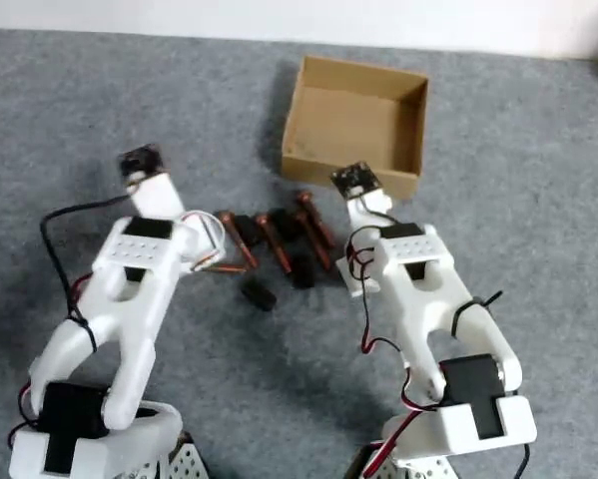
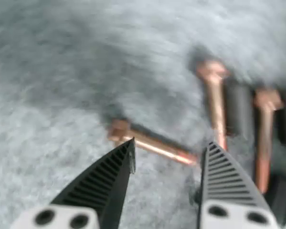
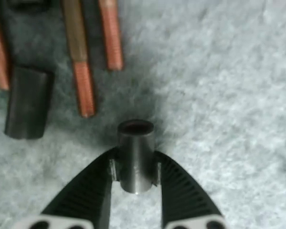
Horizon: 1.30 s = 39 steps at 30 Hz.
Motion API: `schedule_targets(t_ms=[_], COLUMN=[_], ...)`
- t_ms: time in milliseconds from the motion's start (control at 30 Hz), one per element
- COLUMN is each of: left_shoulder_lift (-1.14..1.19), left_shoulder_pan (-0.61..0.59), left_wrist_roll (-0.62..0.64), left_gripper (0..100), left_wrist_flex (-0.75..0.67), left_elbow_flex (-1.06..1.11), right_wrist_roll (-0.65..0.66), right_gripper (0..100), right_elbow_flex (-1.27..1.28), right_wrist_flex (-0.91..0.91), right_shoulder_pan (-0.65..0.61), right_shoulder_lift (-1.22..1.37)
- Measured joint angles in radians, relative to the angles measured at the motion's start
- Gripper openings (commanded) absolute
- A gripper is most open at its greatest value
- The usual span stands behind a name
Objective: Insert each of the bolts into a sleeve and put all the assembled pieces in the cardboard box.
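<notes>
My left gripper (image 2: 170, 149) is open just above the carpet, its fingertips on either side of a copper bolt (image 2: 150, 143) lying flat; the same bolt (image 1: 227, 267) lies beside the left arm in the high view. My right gripper (image 3: 135, 167) is shut on a short black sleeve (image 3: 135, 152), held with its open end away from the wrist. Past the held sleeve lie more copper bolts (image 3: 80, 62) and another black sleeve (image 3: 28, 102). The cardboard box (image 1: 411, 125) stands open behind the pile of bolts (image 1: 274, 239).
A loose black sleeve (image 1: 259, 294) lies on the grey carpet between the two arms. Two further bolts (image 2: 214, 100) and dark sleeves (image 2: 238, 109) lie beyond the left gripper. Red and black cables hang along both arms.
</notes>
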Motion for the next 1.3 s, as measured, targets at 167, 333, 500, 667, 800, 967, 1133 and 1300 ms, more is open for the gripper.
schedule_targets(t_ms=[167,333,500,667,800,967,1133,1300], left_shoulder_lift=[-0.009,-0.009,-0.009,-0.009,-0.009,-0.009,-0.009,0.080], left_shoulder_pan=[0.003,0.000,0.000,0.071,0.117,0.029,0.003,0.002], left_wrist_roll=[0.048,0.064,0.166,0.167,0.203,0.322,0.374,0.385], left_gripper=[23,22,23,23,23,22,22,22], left_wrist_flex=[0.005,0.006,0.044,0.078,0.081,0.032,0.020,0.006], left_elbow_flex=[0.018,0.026,0.026,0.026,0.026,0.026,0.026,0.023], right_wrist_roll=[0.000,0.000,0.000,0.000,0.000,0.000,0.000,0.000], right_gripper=[0.4,0.4,0.4,0.4,0.4,0.4,0.4,0.4], right_elbow_flex=[0.000,0.000,0.000,0.000,-0.014,-0.044,-0.044,-0.044], right_wrist_flex=[-0.008,-0.008,-0.008,-0.009,-0.009,-0.008,-0.008,-0.008], right_shoulder_pan=[0.000,0.000,0.000,0.000,0.003,0.002,0.002,0.002], right_shoulder_lift=[0.000,0.000,0.000,0.021,0.071,0.091,0.091,0.091])
